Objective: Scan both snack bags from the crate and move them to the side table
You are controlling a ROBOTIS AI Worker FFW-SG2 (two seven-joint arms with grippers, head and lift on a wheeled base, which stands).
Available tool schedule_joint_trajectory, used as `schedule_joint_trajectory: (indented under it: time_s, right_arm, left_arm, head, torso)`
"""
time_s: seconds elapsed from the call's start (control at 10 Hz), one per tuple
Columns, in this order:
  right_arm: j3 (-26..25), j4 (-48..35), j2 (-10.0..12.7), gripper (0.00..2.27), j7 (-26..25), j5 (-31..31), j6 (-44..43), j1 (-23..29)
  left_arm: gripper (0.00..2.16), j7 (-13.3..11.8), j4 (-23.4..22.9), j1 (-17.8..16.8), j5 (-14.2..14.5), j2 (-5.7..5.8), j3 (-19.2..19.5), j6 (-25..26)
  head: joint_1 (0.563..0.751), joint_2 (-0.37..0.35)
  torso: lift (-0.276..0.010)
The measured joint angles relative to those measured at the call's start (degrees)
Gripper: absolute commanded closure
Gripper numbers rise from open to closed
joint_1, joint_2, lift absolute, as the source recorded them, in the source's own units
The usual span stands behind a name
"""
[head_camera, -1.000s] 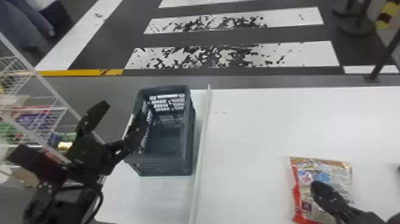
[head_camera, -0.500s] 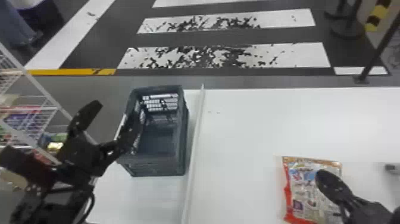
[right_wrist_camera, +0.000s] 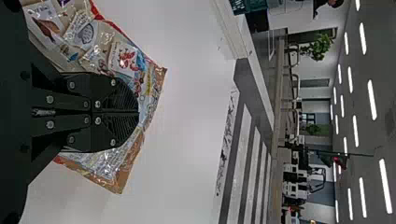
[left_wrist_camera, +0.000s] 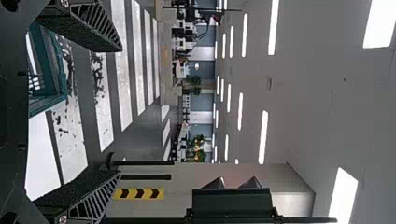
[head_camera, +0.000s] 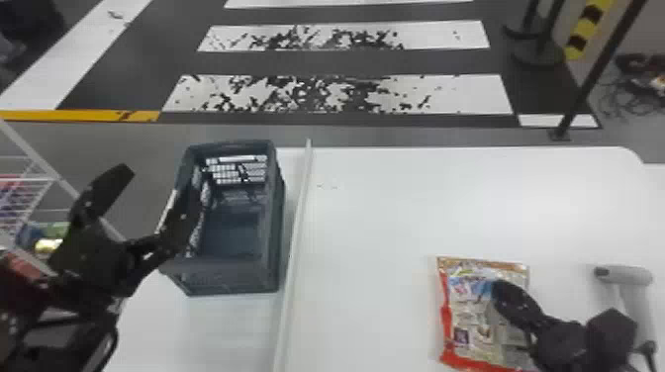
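The grey crate [head_camera: 276, 237] stands on the left part of the table, its inner floor bare; part of it shows in the left wrist view, a crate edge [left_wrist_camera: 51, 99]. My left gripper [head_camera: 161, 183] is open at the crate's left side, one finger over the left rim; its spread fingers [left_wrist_camera: 120, 111] hold nothing. On the table at right lies a snack bag [head_camera: 470, 314], red-edged and clear-fronted. My right gripper [head_camera: 499, 287] is over its right part. In the right wrist view, the right gripper [right_wrist_camera: 138, 112] has fingers pressed together above the bag [right_wrist_camera: 123, 58], which spreads out on both sides.
A grey handheld scanner [head_camera: 636, 306] lies right of the bag, close beyond my right gripper. A raised white strip [head_camera: 296, 232] runs front to back along the table [head_camera: 396, 212], just right of the crate. A wire rack [head_camera: 29, 198] stands at the left.
The head view has turned to the right, so crate and bag sit farther left and the scanner has come in. My right gripper has shifted slightly rightward over the bag; the left has kept its place beside the crate.
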Motion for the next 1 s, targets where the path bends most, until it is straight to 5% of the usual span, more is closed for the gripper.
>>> schedule_joint_trajectory:
  time_s: [0.7,0.8,0.9,1.0]
  right_arm:
    - [0.49,0.90,0.07,2.25,-0.77,2.02,1.63,-1.58]
    - [-1.15,-2.52,0.09,2.05,-0.73,-0.52,3.53,0.18]
    - [-2.69,-7.24,0.09,1.20,-0.55,-3.89,6.91,2.28]
    - [-4.47,-13.03,0.09,0.00,0.08,-7.74,10.45,4.75]
  left_arm:
    - [0.06,0.01,0.03,-0.30,0.02,-0.03,0.10,0.00]
    - [0.06,0.01,0.02,-0.37,0.17,0.08,0.30,0.00]
    - [0.06,0.04,0.04,-0.48,0.30,0.13,0.42,0.01]
    - [0.06,0.02,0.08,-0.60,0.40,0.14,0.44,0.01]
  head:
    - [0.695,0.109]
    - [0.695,0.085]
    - [0.695,0.069]
    - [0.695,0.042]
  torso:
    - [-0.029]
    - [-0.029]
    - [-0.029]
    - [-0.029]
